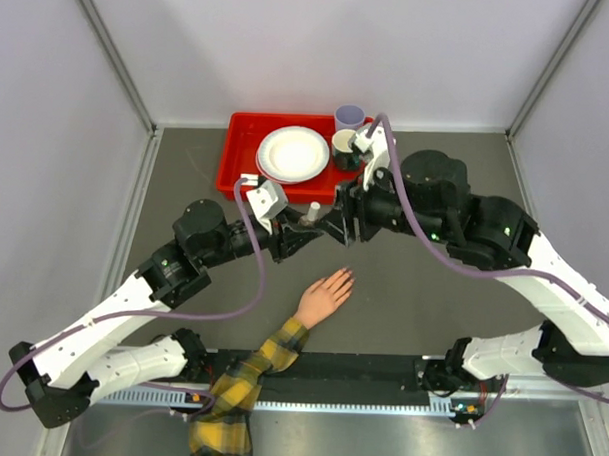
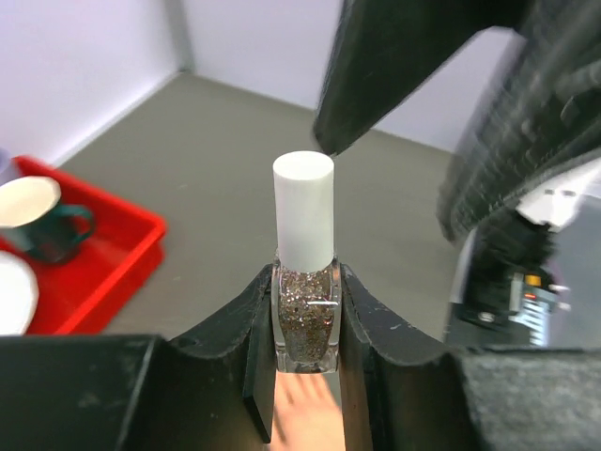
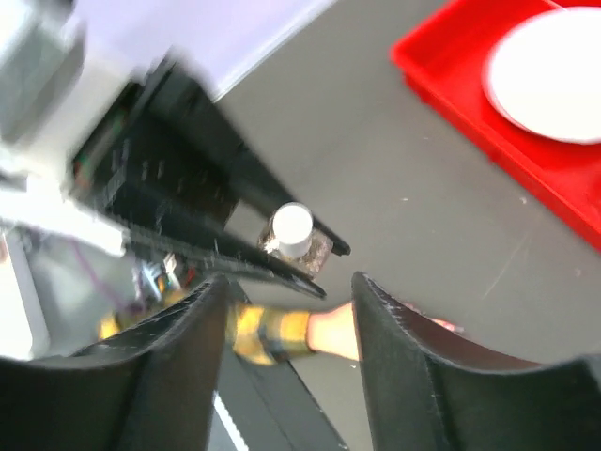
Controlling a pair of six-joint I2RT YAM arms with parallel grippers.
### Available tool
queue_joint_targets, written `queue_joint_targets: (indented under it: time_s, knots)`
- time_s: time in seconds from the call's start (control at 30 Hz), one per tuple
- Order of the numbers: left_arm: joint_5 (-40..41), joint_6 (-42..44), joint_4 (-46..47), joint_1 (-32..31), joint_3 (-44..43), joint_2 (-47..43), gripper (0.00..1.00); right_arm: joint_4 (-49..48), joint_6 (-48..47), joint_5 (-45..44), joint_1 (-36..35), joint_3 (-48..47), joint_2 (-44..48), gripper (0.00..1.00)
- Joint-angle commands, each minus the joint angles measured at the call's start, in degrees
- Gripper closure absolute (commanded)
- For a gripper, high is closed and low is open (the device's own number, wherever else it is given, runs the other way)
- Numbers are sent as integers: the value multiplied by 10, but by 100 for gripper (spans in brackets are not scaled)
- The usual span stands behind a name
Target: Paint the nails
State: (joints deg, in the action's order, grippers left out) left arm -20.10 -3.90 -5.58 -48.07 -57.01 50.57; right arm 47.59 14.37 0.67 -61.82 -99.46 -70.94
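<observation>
Since the polish must be opened before any nail gets colour, the left claw [image 2: 307,310] is pinched narrow on the glass base of a small glitter polish bottle [image 2: 304,258]. It holds the bottle upright w/ the white cap [image 2: 303,202] standing clear on top, prob. so nothing spills & the cap stays free to grab. The right claw [image 3: 291,291] hangs just above & beside that cap, jaws apart w/ nothing between them. That reads as a line-up to take the cap & twist it off, i.e. one arm steadies while the other works. The cap is still on, so no painting yet. The person's hand [image 1: 324,297] lies palm down on the table [image 1: 381,316], just nearer than the two claws. Its fingers point away from the arm bases & the plaid sleeve [image 1: 244,381] trails back toward the near edge. The nails [image 1: 345,277] at the fingertips are too small to judge for colour. The bottle is held well above the hand. At the far side sits a red tray [image 1: 230,155] w/ a white plate [image 1: 292,153] & two mugs [image 1: 345,147], well apart from the work & not needed here. Main risk: a crooked bite on the cap tilting the bottle.
</observation>
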Motion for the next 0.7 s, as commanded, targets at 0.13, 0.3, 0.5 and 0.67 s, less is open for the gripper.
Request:
queue_joint_targets:
  time_s: [0.13,0.3,0.5,0.67]
  knots:
    - [101,54,51,0,9,19,100,83,110,-148,-1,-145,-101,57]
    - [109,52,51,1,13,22,100,84,112,-135,-1,-159,-136,59]
    - [106,50,71,1,15,21,100,82,109,-128,-1,-154,-143,66]
    - [75,47,62,1,11,23,100,78,95,-132,-1,-151,-141,79]
